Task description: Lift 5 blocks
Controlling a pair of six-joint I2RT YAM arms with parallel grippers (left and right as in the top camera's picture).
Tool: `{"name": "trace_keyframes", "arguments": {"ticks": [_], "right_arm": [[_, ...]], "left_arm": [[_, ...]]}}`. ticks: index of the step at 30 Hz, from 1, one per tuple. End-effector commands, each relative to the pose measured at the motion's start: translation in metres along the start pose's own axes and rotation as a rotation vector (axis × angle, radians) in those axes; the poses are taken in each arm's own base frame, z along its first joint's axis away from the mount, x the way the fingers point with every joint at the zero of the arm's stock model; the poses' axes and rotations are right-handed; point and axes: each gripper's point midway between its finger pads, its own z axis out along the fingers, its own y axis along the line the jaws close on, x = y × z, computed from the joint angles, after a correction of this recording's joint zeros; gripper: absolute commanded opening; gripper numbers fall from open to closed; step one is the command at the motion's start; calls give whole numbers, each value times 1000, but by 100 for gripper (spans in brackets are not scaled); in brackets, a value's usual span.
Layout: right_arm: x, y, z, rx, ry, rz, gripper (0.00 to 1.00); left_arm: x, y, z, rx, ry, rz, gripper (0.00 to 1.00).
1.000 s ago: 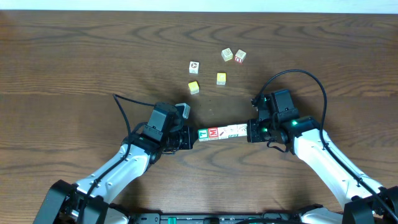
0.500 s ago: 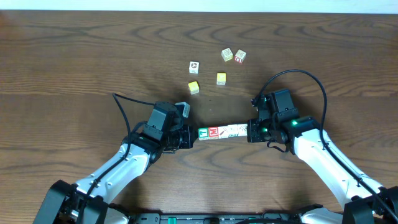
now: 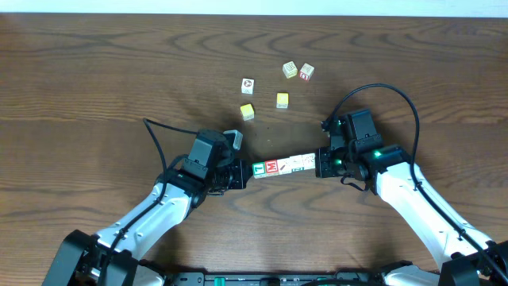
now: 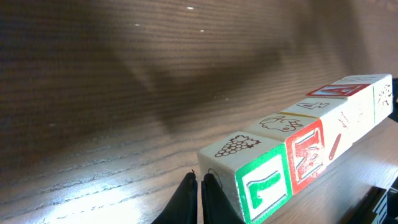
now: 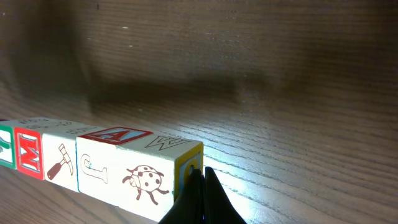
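Five blocks (image 3: 283, 166) form one straight row between my two arms, pressed end to end. My left gripper (image 3: 244, 172) is shut, its tips (image 4: 200, 183) pushing against the green-faced end block (image 4: 261, 180). The red-faced block (image 4: 308, 152) comes right after it. My right gripper (image 3: 319, 164) is also shut, tips (image 5: 202, 177) against the yellow end face of the ladybug block (image 5: 140, 177). In both wrist views the row's shadow lies apart from it on the wood, so the row appears to hang just above the table. Neither gripper has anything between its fingers.
Loose cubes lie farther back on the brown wooden table: two yellow ones (image 3: 248, 111) (image 3: 282, 100), a whitish one (image 3: 248, 84), and a pair (image 3: 290, 70) (image 3: 306, 72) near the far edge. Cables loop off both arms.
The right gripper and the row's right end have shifted slightly toward the far side, so the row slants a little. The left gripper has barely moved.
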Motion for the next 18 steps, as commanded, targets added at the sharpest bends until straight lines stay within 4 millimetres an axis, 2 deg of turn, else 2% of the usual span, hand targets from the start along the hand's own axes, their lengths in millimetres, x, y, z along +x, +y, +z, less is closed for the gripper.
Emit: {"name": "trace_keyframes", "arguments": {"ticks": [1,18], "right_arm": [[2,62,-14,-269,29,-72,1],[2,62,-14,-269,29,-72,1]], "left_arm": [[-15,-61,-11,205,4,100,7],[-16,-60,-11,199,-1,100,7]]}}
